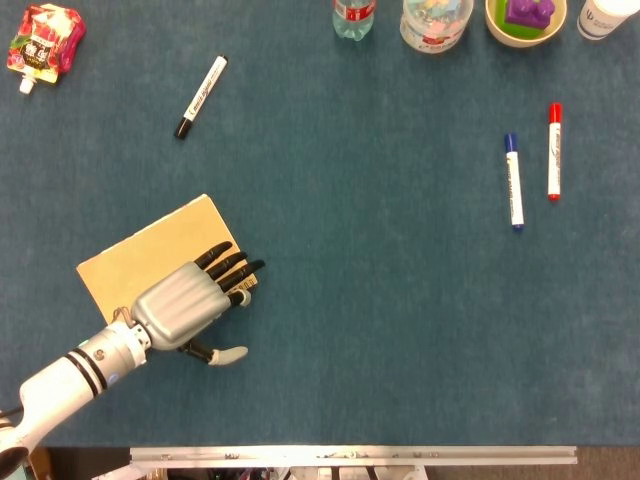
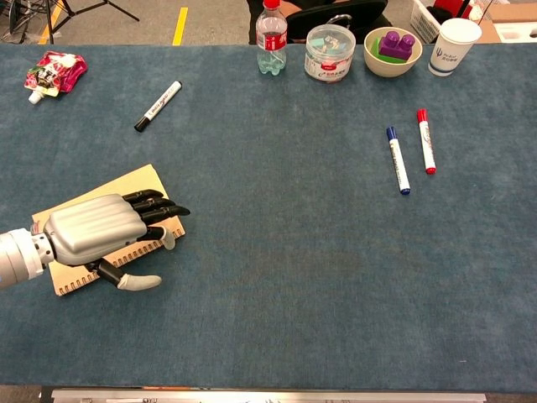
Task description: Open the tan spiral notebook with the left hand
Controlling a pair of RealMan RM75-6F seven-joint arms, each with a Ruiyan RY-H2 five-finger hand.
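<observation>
The tan spiral notebook (image 1: pixel 150 250) (image 2: pixel 126 186) lies closed and at an angle on the blue cloth at the near left, with its wire binding along the near edge. My left hand (image 1: pixel 185 305) (image 2: pixel 96 228) lies palm down over its near right corner. The dark fingers (image 1: pixel 240 268) reach out straight past the binding's right end. The thumb (image 1: pixel 230 353) (image 2: pixel 141 282) sticks out over the cloth just off the notebook's near edge. Nothing is held in this hand. My right hand shows in neither view.
A black marker (image 1: pixel 201 96) lies beyond the notebook, with a red pouch (image 1: pixel 45 40) at the far left corner. A blue marker (image 1: pixel 513 181) and a red marker (image 1: pixel 553 150) lie at the right. A bottle (image 2: pixel 271 38), jar (image 2: pixel 328 52), bowl (image 2: pixel 388 50) and cup (image 2: pixel 453 46) line the far edge.
</observation>
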